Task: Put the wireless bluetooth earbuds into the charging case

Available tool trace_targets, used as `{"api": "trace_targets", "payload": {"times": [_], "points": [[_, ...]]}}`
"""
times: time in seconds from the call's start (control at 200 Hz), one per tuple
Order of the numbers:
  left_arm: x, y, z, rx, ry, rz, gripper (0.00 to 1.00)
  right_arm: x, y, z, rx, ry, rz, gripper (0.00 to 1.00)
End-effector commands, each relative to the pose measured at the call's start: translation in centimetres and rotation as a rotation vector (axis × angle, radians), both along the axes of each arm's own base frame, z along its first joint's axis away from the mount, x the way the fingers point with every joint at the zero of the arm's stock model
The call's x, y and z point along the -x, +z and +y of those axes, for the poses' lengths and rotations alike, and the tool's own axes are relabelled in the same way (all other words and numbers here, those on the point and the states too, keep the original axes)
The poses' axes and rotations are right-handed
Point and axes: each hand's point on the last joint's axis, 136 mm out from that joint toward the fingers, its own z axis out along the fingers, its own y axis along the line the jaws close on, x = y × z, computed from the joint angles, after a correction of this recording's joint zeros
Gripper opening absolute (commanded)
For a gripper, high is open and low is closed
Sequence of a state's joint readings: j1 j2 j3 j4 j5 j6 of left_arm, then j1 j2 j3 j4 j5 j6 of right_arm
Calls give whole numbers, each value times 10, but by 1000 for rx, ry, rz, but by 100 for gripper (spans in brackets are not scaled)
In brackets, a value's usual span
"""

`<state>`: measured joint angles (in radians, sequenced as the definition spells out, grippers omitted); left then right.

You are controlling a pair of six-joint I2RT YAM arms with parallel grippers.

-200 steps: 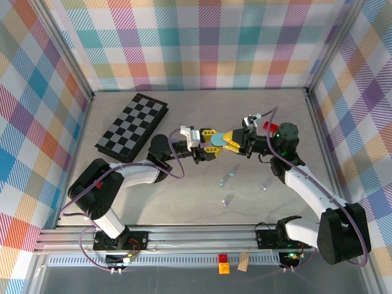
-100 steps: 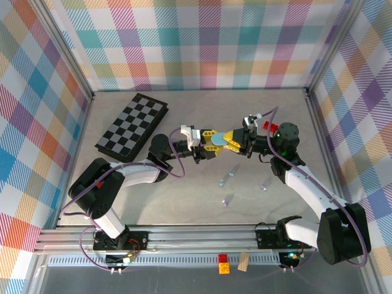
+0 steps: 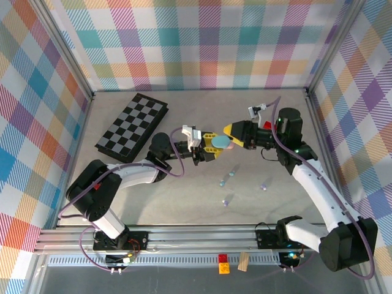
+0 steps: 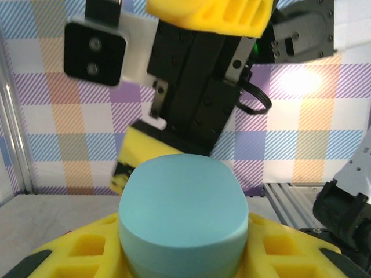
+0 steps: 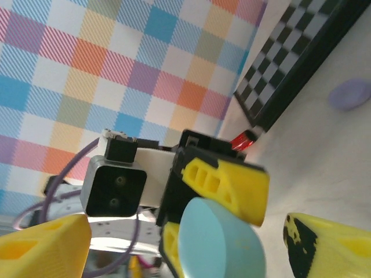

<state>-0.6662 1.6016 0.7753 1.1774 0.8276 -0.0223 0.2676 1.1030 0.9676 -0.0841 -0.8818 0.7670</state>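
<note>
Bright checked walls stand around a grey counter (image 3: 184,202), and I see a black and grey chessboard (image 3: 132,127) lying at the far left. Up above the middle of the counter, the left end effector (image 3: 212,144) is clamped on a light blue charging case (image 3: 220,142). In the left wrist view the case (image 4: 182,208) sits between yellow fingers (image 4: 75,252). The right end effector (image 3: 232,136) is just to the right of the case. Its yellow fingers (image 5: 330,243) stand wide apart, with the case (image 5: 220,237) out in front of them, and they are not pressing on it. The tiny earbuds are not in the case. They lie loose on the counter, nearer to me than the case: two light blue earbuds (image 3: 224,181), a lavender earbud (image 3: 264,184) to their right, and a second lavender earbud (image 3: 227,199) nearest of all. A small red block (image 3: 267,125) lies on the counter beside the right arm.
</note>
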Motion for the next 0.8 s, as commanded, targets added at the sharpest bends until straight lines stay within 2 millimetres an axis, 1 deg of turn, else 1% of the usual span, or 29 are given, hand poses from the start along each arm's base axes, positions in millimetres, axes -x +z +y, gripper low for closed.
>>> {"api": "trace_targets", "payload": {"times": [0.0,0.09,0.14,0.235,0.3,0.355,0.43,0.52,0.63,0.705,0.795], "points": [[15,7,11,-24,-38,-5,25,10,-12,-10,228,25,-257,89],[20,-1,13,-75,-49,27,25,18,-9,-8,351,74,-430,89],[22,-4,15,-93,-44,35,25,27,-8,-2,396,131,-536,89],[27,-3,18,-110,-50,49,25,42,-6,12,446,213,-739,91],[28,-1,18,-119,-58,61,25,50,-7,22,456,264,-830,91],[30,2,18,-117,-62,64,25,54,-12,29,479,300,-887,91],[32,5,19,-114,-69,62,25,49,-20,35,529,307,-913,92],[33,8,20,-112,-73,60,25,39,-26,34,573,280,-904,92],[36,9,21,-111,-79,53,25,28,-24,33,587,215,-900,89],[37,8,21,-114,-80,53,25,24,-19,32,580,176,-905,87],[38,9,22,-111,-81,49,25,20,-19,28,606,151,-912,86]]}}
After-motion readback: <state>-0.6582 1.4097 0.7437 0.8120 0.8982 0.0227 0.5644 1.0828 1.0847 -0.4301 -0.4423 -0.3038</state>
